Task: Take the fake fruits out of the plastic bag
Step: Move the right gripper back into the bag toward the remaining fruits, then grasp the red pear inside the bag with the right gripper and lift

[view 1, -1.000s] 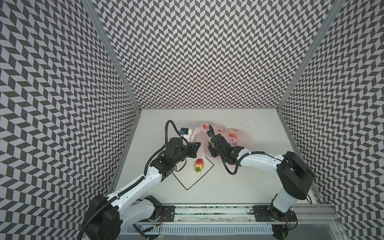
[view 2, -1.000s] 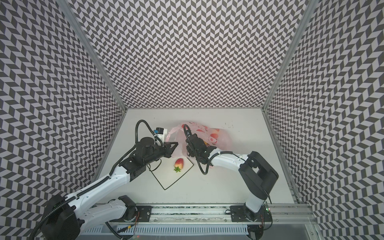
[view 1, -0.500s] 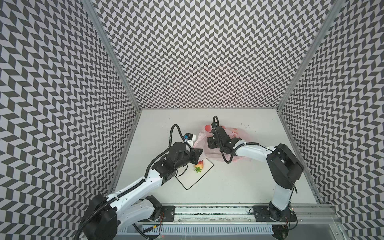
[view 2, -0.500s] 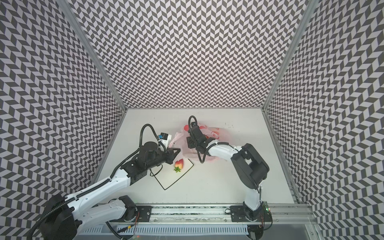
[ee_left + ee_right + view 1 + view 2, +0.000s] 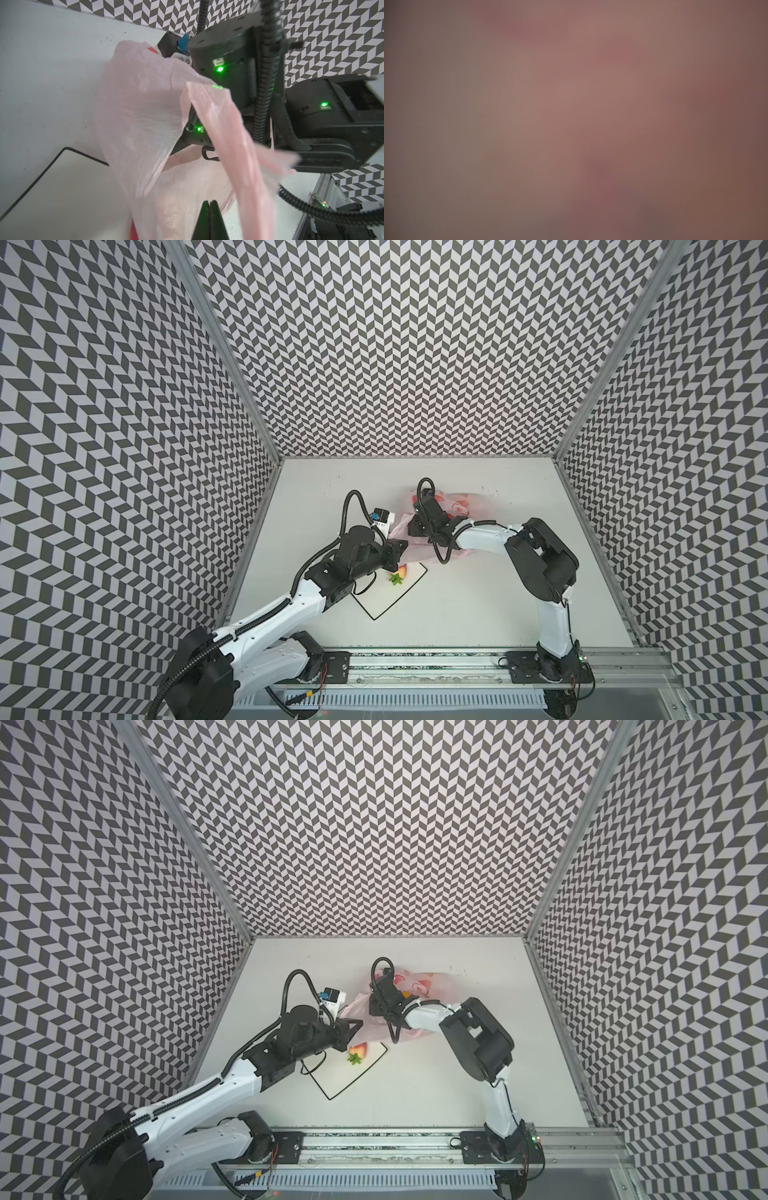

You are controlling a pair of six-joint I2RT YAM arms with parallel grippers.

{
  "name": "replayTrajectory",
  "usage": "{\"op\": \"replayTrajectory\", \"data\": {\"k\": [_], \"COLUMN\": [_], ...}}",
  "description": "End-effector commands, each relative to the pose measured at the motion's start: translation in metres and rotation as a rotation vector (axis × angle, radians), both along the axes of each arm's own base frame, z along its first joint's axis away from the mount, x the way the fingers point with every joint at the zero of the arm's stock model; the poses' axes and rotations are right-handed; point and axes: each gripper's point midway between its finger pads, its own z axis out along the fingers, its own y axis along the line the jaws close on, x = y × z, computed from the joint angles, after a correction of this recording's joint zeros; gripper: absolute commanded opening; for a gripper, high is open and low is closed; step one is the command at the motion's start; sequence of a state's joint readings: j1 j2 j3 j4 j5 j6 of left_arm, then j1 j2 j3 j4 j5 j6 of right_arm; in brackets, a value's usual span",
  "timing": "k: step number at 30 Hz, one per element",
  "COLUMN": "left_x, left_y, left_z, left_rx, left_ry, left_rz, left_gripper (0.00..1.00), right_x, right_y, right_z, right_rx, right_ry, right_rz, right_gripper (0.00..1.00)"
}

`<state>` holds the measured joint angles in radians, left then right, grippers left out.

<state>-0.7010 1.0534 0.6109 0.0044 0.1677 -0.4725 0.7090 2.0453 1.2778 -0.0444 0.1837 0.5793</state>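
Observation:
The plastic bag (image 5: 469,506) (image 5: 432,986), pale pink and crinkled, lies at the middle back of the table. My left gripper (image 5: 402,549) (image 5: 358,1026) (image 5: 209,202) is shut on the bag's near edge and holds the film up. One red strawberry (image 5: 401,572) (image 5: 358,1051) with green leaves lies on the white plate (image 5: 386,605) (image 5: 332,1085), just below the left gripper. My right gripper (image 5: 419,526) (image 5: 380,1006) reaches into the bag's mouth, and its fingers are hidden by film. Pink film blurs the whole right wrist view. Other fake fruits are hidden.
The plate's black-rimmed corner (image 5: 62,162) lies beside the hanging film. The right arm's elbow (image 5: 540,556) stands high to the right of the bag. Checkered walls close in the table on three sides, and a metal rail (image 5: 415,659) runs along the front.
The right arm has drawn its elbow in and pushed its gripper further into the bag. The left gripper has shifted slightly nearer the strawberry, still holding the bag's edge.

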Motion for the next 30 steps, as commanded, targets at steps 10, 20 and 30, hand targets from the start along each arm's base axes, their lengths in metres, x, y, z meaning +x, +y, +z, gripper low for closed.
{"op": "replayTrajectory", "data": {"k": [10, 20, 30], "left_x": [0.006, 0.005, 0.004], "left_y": [0.015, 0.019, 0.019], "left_z": [0.005, -0.002, -0.001], "left_rx": [-0.008, -0.025, -0.019], "left_ry": [-0.006, 0.014, 0.014], "left_rz": [0.109, 0.136, 0.128], "left_gripper": [0.00, 0.00, 0.00], "right_x": [0.005, -0.007, 0.005], "right_y": [-0.001, -0.018, -0.001], "right_z": [0.025, 0.067, 0.038], "right_rx": [0.022, 0.167, 0.213], "right_ry": [-0.046, -0.070, 0.001], "right_rz": [0.007, -0.035, -0.042], "right_gripper": [0.68, 0.72, 0.57]}}
